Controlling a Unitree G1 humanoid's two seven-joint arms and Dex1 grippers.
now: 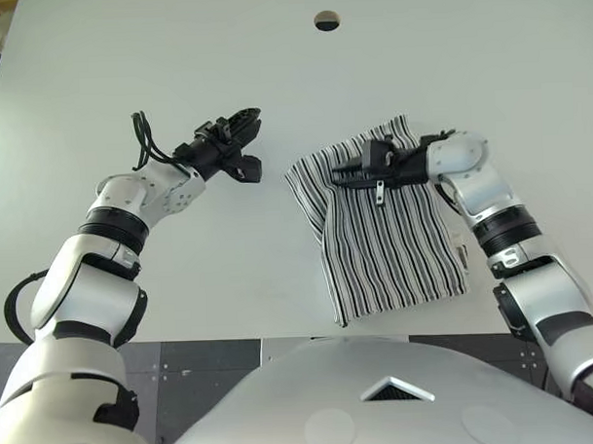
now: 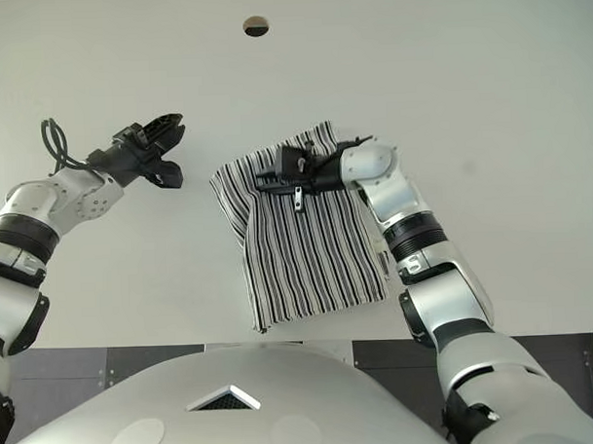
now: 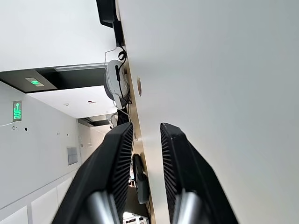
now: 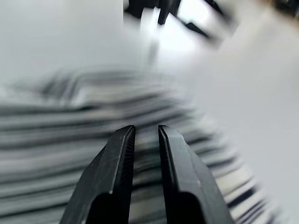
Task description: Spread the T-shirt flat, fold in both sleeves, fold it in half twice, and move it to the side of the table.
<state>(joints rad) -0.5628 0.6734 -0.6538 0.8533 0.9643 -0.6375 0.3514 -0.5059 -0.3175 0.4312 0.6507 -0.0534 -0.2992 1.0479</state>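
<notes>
The black-and-white striped T-shirt (image 1: 390, 248) lies folded into a rough rectangle on the white table (image 1: 181, 275), right of centre and close to the front edge. My right gripper (image 1: 338, 169) hovers over the shirt's far part, pointing left, with its fingers partly open and nothing between them; the right wrist view looks past its tips (image 4: 146, 128) at blurred stripes (image 4: 70, 112). My left gripper (image 1: 252, 114) is raised over bare table to the left of the shirt, apart from it and also partly open.
A small round hole (image 1: 327, 21) sits in the tabletop at the far middle. Bare white surface stretches to the left of and beyond the shirt. The table's front edge (image 1: 232, 338) runs just below the shirt's near hem.
</notes>
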